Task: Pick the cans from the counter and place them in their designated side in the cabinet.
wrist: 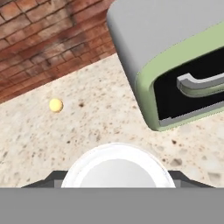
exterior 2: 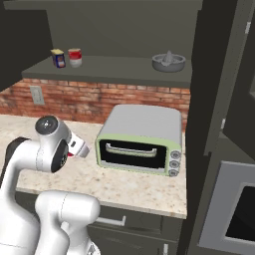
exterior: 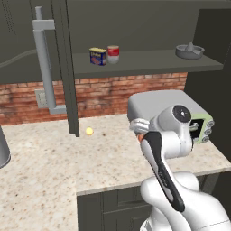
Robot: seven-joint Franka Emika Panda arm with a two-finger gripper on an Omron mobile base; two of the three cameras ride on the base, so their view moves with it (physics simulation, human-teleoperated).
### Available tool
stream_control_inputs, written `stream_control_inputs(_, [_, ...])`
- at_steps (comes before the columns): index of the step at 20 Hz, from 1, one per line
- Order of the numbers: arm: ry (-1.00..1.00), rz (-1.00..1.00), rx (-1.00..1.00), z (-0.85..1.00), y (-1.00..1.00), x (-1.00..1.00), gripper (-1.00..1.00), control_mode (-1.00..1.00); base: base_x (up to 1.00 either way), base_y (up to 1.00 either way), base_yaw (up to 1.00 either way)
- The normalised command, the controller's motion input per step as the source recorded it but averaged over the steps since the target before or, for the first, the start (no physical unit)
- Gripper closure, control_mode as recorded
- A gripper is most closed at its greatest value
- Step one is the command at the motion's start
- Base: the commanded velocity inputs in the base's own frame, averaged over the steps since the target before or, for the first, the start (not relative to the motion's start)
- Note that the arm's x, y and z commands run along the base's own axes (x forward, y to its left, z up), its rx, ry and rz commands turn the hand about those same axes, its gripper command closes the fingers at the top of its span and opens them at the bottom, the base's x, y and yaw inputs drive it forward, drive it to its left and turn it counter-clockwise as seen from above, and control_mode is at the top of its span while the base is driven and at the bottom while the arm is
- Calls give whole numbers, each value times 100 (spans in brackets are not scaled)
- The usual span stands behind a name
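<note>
Hand: my hand [wrist: 114, 181] is hovering just left of the toaster oven [exterior 2: 142, 134], above the table [exterior: 45, 167], its two fingers pressing in on a can from either side.
Held thing: I am gripping the red can [wrist: 116, 168] upright by its sides, I judge so that it goes into the oven standing.
Second can: the red-and-white can [exterior: 113, 53] is standing on the cabinet [exterior: 135, 22] shelf [exterior: 149, 63], up and left of the oven, just beside the blue-and-yellow tin [exterior: 98, 56]. That end is probably the cans' side.
Other end: a grey juicer [exterior: 189, 50] is sitting on the shelf above the oven's right part.
Left of the oven: a yellow ball [exterior: 89, 131] is lying on the table, well apart.
Count: two cans, one tin, one juicer, one ball, one oven.
</note>
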Motion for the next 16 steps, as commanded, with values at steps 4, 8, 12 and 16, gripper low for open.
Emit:
stream_control_inputs(4, [-11,3,0,32,0,-27,100,-100,0,0,0])
stream_control_inputs(8, [-16,3,0,24,0,-34,100,-100,0,0,0])
stream_control_inputs(12, [-12,2,0,25,0,-29,100,-100,0,0,0])
stream_control_inputs(16, [-13,3,0,26,0,-26,100,-100,0,0,0])
